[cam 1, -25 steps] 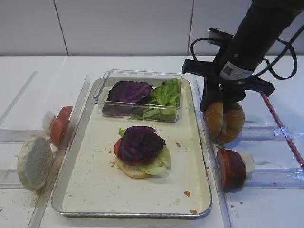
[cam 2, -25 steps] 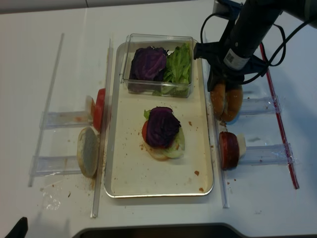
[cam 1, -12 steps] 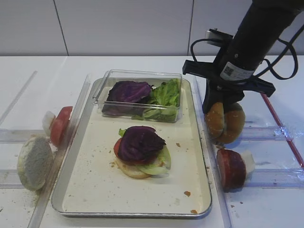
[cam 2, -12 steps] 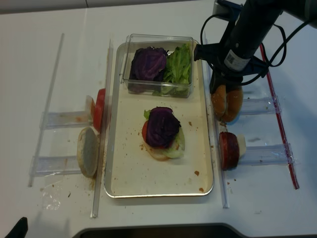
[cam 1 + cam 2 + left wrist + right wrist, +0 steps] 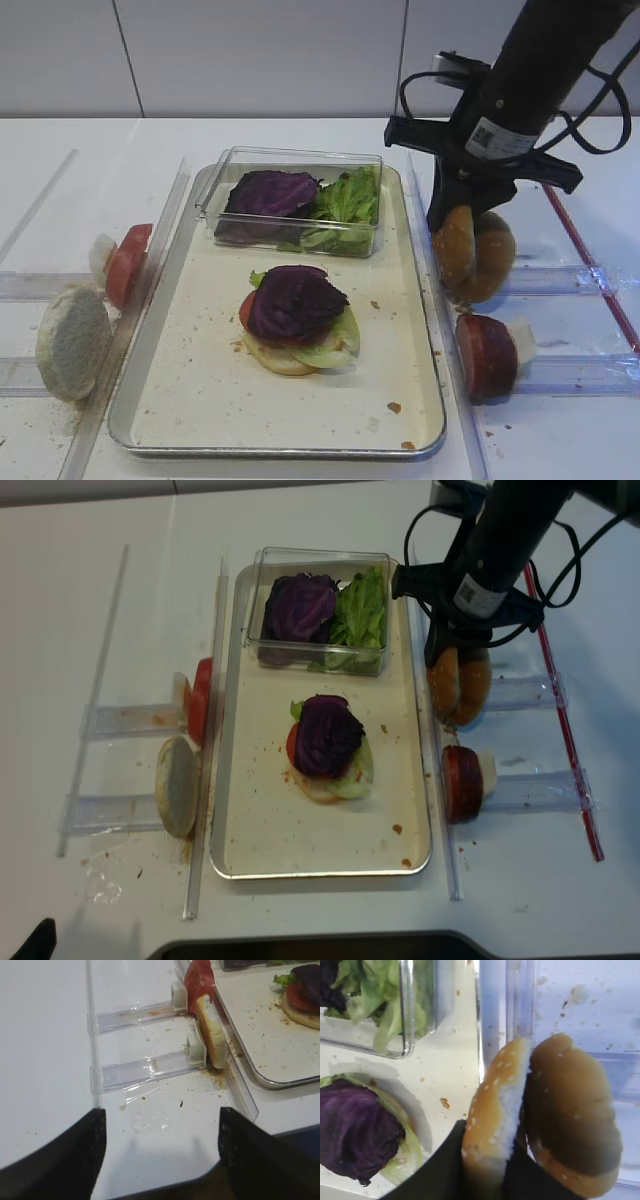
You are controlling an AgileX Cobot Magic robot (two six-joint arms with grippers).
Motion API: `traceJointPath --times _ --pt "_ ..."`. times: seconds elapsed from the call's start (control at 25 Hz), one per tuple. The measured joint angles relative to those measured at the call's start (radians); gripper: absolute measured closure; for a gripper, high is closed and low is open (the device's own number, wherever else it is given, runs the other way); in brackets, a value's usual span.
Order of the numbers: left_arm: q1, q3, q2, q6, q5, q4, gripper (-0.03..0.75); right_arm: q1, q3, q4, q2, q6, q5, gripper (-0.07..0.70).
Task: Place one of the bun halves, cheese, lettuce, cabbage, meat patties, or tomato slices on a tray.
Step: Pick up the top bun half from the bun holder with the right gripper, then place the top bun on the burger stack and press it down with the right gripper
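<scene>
Just right of the tray [image 5: 425, 330], over its long right rim, I am holding the right end effector [image 5: 466, 222] clamped on the sesame bun top [image 5: 495, 1115], which is standing on edge. Its white cut face is pressed against a second, smoother brown bun [image 5: 572, 1120] on the side away from the tray, and both are sitting in the clear rack [image 5: 560, 280] there. From the wrist view the dark fingers [image 5: 442, 1170] are pinching only the seeded half, low on its rim, though I cannot tell how deep the bite goes.

I am judging this as the start of the lift. To do it well, I am planning to rise straight up so the neighbour bun does not drag along, then to swing left across the rim with clearance. On the tray floor, toward the middle, the stack [image 5: 295, 318] is waiting with purple cabbage [image 5: 293, 300] topmost over lettuce [image 5: 340, 340] and a tomato slice [image 5: 246, 310], below the clear box [image 5: 290, 200] of spare leaves at the far end. The bun should be turning dome-up before release, and coming down gently so the leaves do not slide.

The left end effector [image 5: 160, 1155] is hanging with its fingers apart, left of the tray.
</scene>
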Motion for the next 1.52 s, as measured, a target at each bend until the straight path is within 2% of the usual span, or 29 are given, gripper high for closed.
traceJointPath --times 0.32,0.6,1.2,1.36,1.52 --pt "0.0 0.0 0.0 0.0 0.0 0.0 0.277 0.0 -0.087 0.0 0.0 0.0 0.055 0.505" --pt "0.0 0.0 0.0 0.0 0.0 0.0 0.277 0.0 -0.152 0.061 0.0 -0.005 0.064 0.506" --pt "0.0 0.0 0.0 0.0 0.0 0.0 0.277 0.002 -0.153 0.175 -0.07 -0.095 0.071 0.507" --pt "0.0 0.0 0.0 0.0 0.0 0.0 0.277 0.002 -0.139 0.257 -0.073 -0.153 0.072 0.507" --pt "0.0 0.0 0.0 0.0 0.0 0.0 0.277 0.002 -0.069 0.363 -0.073 -0.237 0.072 0.509"
